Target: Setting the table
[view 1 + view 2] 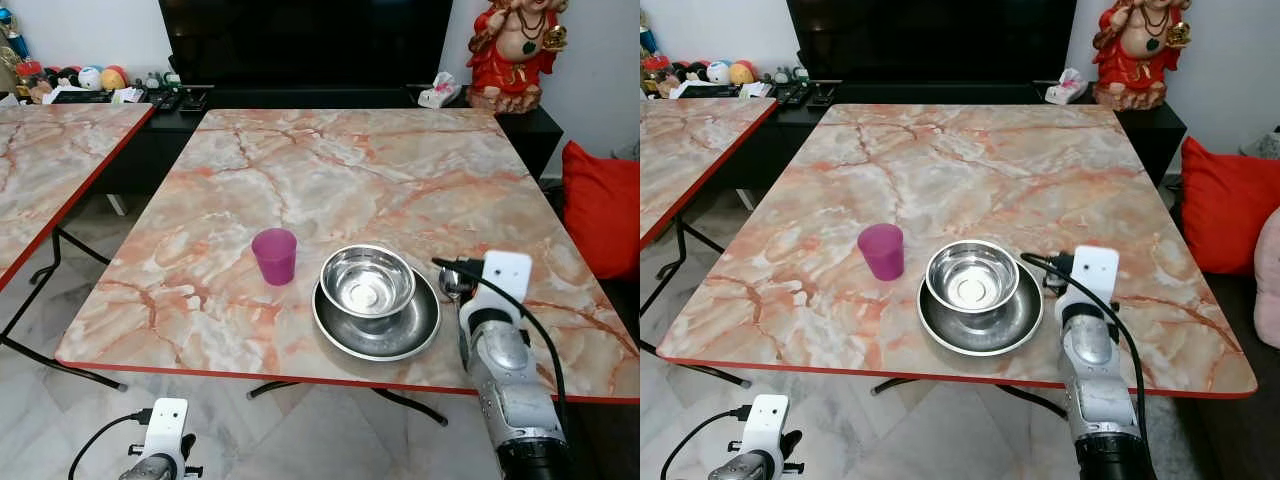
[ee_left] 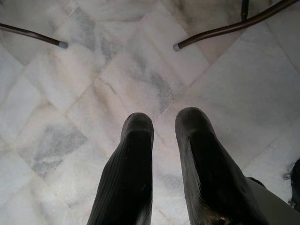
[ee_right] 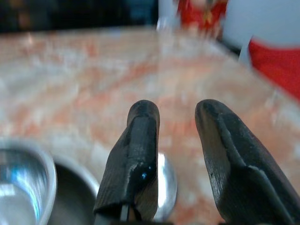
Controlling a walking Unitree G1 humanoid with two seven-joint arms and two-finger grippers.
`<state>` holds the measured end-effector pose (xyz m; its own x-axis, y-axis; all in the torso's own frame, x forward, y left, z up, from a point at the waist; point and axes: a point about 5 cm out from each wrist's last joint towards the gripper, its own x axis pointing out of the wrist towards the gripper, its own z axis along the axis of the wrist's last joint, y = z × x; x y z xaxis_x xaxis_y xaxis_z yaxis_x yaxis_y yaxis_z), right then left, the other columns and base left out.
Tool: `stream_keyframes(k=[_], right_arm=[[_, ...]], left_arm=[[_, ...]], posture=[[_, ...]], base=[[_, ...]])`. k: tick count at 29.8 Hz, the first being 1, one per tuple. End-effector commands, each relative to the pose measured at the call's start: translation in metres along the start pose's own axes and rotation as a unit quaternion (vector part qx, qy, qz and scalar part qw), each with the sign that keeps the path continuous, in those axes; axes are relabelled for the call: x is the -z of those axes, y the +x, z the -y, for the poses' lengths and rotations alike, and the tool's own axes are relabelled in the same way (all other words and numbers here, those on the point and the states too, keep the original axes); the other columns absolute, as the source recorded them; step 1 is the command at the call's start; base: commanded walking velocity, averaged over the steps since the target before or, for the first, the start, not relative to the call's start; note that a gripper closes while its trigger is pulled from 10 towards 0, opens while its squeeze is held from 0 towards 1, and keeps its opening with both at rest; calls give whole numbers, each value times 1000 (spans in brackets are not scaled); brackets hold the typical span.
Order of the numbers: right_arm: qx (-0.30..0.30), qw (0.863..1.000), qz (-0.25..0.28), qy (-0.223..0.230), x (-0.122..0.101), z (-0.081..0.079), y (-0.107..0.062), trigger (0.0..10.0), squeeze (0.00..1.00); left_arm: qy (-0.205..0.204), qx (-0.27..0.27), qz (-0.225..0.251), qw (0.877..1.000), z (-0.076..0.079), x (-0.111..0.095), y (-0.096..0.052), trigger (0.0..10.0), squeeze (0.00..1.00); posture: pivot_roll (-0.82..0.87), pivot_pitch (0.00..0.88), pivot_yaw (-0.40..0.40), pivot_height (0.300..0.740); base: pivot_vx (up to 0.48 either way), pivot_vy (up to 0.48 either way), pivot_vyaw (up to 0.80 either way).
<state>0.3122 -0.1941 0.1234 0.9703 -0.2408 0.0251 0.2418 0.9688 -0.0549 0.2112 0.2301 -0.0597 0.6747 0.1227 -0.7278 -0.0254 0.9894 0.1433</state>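
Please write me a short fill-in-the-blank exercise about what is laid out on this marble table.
1. The steel bowl sits on the steel ____.
2. The cup to the bowl's left is ____ in colour.
3. The right gripper hovers over a ____ lying beside the plate.

Missing words: plate; pink; spoon

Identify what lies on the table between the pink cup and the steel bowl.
Nothing: in the left eye view, only bare marble tabletop separates the pink cup from the steel bowl.
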Motion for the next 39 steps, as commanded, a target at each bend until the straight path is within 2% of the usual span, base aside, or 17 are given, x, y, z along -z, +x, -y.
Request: stream_keyframes(k=[1, 8, 14, 23, 33, 39], right_arm=[[4, 999, 53, -4, -14, -1, -4, 10000, 0], [33, 994, 107, 19, -24, 9, -12, 10000, 0], [28, 990, 135, 16, -30, 13, -9, 10000, 0], [15, 987, 161, 23, -37, 5, -7, 10000, 0], [20, 986, 166, 27, -36, 7, -10, 10000, 0], [25, 985, 170, 33, -37, 6, -10, 10000, 0]], left_arm=[[0, -4, 1, 1000, -2, 1, 0, 10000, 0], [-2, -5, -1, 1000, -2, 2, -1, 10000, 0], [-9, -4, -2, 1000, 2, 3, -1, 10000, 0], [-13, -4, -3, 1000, 4, 5, -1, 10000, 0], [-14, -2, -6, 1000, 4, 5, -1, 10000, 0], [-11, -2, -6, 1000, 3, 4, 0, 10000, 0]], posture=[[-4, 0, 50, 740], [-1, 0, 34, 740], [-4, 0, 16, 740], [-1, 0, 5, 740], [-10, 0, 19, 740], [-3, 0, 27, 740]], base=[[0, 0, 0], [0, 0, 0], [0, 0, 0], [0, 0, 0], [0, 0, 0], [0, 386, 0]])
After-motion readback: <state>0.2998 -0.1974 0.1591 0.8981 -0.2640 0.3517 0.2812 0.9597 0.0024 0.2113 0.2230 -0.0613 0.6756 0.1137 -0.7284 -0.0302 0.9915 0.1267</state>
